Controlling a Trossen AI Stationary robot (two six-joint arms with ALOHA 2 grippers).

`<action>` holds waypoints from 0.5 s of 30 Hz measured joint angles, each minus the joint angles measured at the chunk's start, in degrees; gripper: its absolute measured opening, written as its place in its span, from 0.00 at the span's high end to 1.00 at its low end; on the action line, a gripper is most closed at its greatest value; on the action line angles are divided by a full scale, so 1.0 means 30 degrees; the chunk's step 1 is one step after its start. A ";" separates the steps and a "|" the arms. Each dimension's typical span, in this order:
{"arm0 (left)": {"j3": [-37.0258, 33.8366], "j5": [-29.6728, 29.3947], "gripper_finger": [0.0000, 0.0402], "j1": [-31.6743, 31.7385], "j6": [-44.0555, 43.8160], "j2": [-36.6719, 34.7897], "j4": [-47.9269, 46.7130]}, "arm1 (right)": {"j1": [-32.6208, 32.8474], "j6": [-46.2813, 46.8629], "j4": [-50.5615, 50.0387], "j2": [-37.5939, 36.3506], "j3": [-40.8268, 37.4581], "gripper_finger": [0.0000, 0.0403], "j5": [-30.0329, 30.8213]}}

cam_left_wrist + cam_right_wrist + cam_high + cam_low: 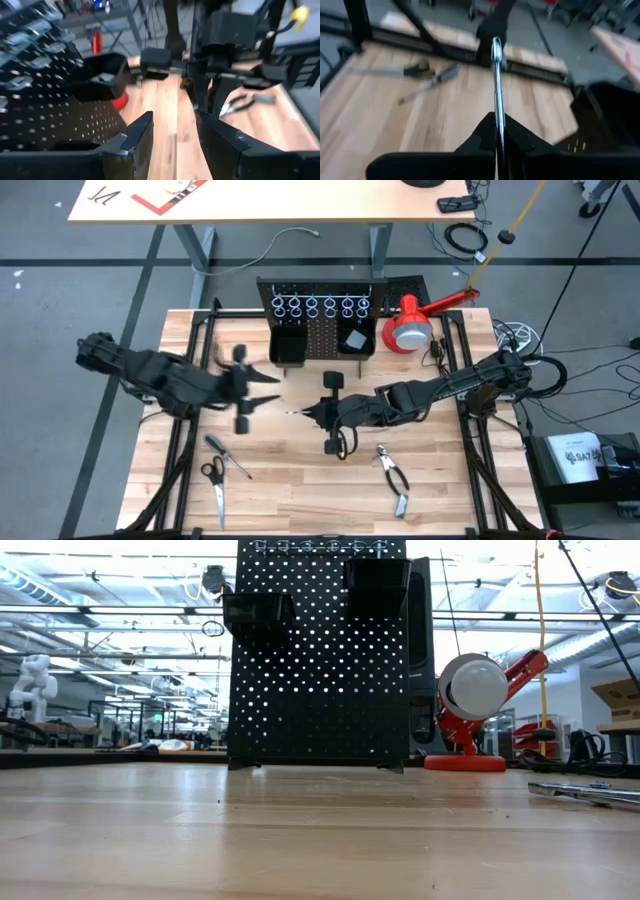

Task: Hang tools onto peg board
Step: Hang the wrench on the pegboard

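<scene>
Right end effector [312,413]: fingers together, clamped on a wrench [497,85] — the silver shaft sticks straight out past the fingertips.
Left end effector [270,388]: fingers apart, nothing between them; it faces the right one, close by over the middle of the worktop [290,490].
Peg board [320,320]: stands upright at the far edge, beyond both end effectors, with a row of silver rings [321,306] along its top.
Left bin [288,346]: black box on the board, just beyond the left end effector; contents cannot be told.
Right bin [354,340]: holds a small pale piece — what it is cannot be told.
Screwdriver [228,455]: flat on the worktop, nearer than the left end effector.
Scissors [215,485]: beside the screwdriver, near the front edge.
Pliers [394,476]: on the worktop, nearer than the right end effector.
Lamp [415,325]: red and white, just beside the board.
</scene>
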 joint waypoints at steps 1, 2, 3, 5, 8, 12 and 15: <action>-0.0007 0.0004 0.60 -0.0119 -0.0096 -0.0360 0.0088 | 0.0027 -0.0244 0.0615 0.0000 0.0000 1.00 0.0225; -0.0011 0.0005 0.60 -0.0255 -0.0169 -0.0662 0.0125 | 0.0041 -0.0544 0.1119 0.0000 0.0000 1.00 0.0374; -0.0022 0.0090 0.60 -0.0370 -0.0336 -0.0870 0.0112 | 0.0041 -0.0774 0.1596 0.0000 0.0000 1.00 0.0401; -0.0029 0.0688 0.60 -0.0489 -0.0440 -0.1014 0.0105 | 0.0041 -0.1127 0.2524 0.0000 0.0000 1.00 0.0410; -0.0051 0.1579 0.59 -0.0582 -0.0486 -0.0818 0.0010 | 0.0027 -0.1501 0.3547 0.0000 0.0000 1.00 0.0419; -0.0073 0.2491 0.54 -0.0608 -0.0856 -0.0252 -0.0186 | 0.0027 -0.1707 0.4294 0.0000 0.0000 1.00 0.0423; -0.0080 0.2511 0.51 -0.0608 -0.0945 0.0012 -0.0179 | 0.0027 -0.1714 0.4552 0.0000 0.0000 1.00 0.0423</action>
